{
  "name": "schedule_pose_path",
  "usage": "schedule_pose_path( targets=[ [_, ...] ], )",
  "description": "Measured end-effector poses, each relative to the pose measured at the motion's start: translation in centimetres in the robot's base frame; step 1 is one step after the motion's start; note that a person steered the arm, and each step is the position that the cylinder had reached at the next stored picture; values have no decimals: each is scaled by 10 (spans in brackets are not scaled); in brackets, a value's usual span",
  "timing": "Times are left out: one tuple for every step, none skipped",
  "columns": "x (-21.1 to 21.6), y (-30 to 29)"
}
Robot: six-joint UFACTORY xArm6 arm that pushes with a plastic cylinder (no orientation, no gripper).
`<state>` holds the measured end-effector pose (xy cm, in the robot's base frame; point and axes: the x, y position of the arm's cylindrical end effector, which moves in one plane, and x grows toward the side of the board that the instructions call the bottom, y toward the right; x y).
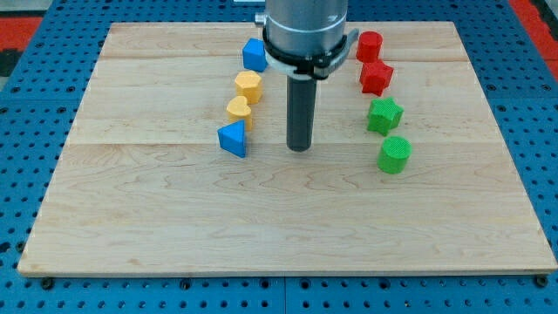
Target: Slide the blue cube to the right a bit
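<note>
The blue cube (254,55) sits near the view's top, left of centre, on the wooden board (279,227). My tip (300,148) is at the end of the dark rod, near the board's middle. It stands to the right of and below the blue cube, well apart from it. A blue triangular block (233,139) lies to the tip's left, with a clear gap between them.
A yellow hexagonal block (248,85) and a yellow heart-like block (239,111) lie between the two blue blocks. At the right stand a red cylinder (369,45), a red star (376,78), a green star (384,115) and a green cylinder (394,154).
</note>
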<state>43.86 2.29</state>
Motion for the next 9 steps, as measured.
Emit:
schedule_pose_path(
  targets=[
    [-18, 2],
    [-35, 1],
    [-63, -10],
    [-96, -1],
    [-134, -1],
    [-183, -5],
    [-228, -59],
    [-212, -99],
    [-170, -89]
  ],
)
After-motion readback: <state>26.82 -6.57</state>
